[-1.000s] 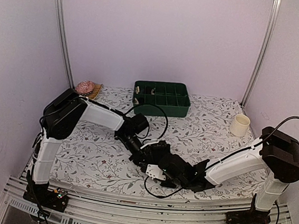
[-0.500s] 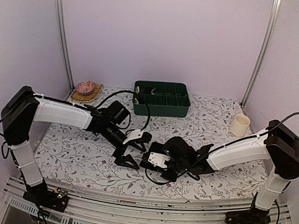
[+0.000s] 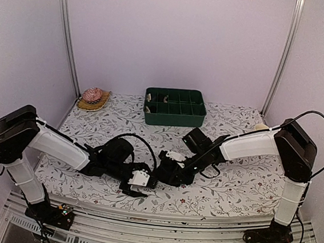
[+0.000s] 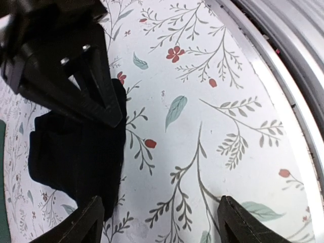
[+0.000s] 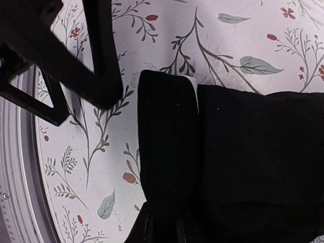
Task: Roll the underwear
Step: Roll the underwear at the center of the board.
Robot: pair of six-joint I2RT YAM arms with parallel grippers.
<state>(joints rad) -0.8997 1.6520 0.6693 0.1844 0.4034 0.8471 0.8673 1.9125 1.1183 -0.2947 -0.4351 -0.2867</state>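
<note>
Table (image 3: 236,186), seen from the front. Underwear (image 3: 173,173) lies near the front edge, about centre. Left gripper (image 3: 143,183) is just left of it; right gripper (image 3: 170,163) is on it from behind. Tray (image 3: 175,106) at back centre, well behind. Cup (image 3: 260,128) at back right, partly behind the right arm. Mat (image 3: 102,101) in the back left corner.

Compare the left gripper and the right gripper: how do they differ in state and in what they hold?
The left gripper stands wide open, while the right gripper is shut. The left gripper holds nothing, with only the floral tablecloth showing in its gap; the right gripper pinches a fold of the black underwear. The left gripper sits beside the underwear; the right gripper is on it. Both are black, two-fingered and low over the table.
</note>
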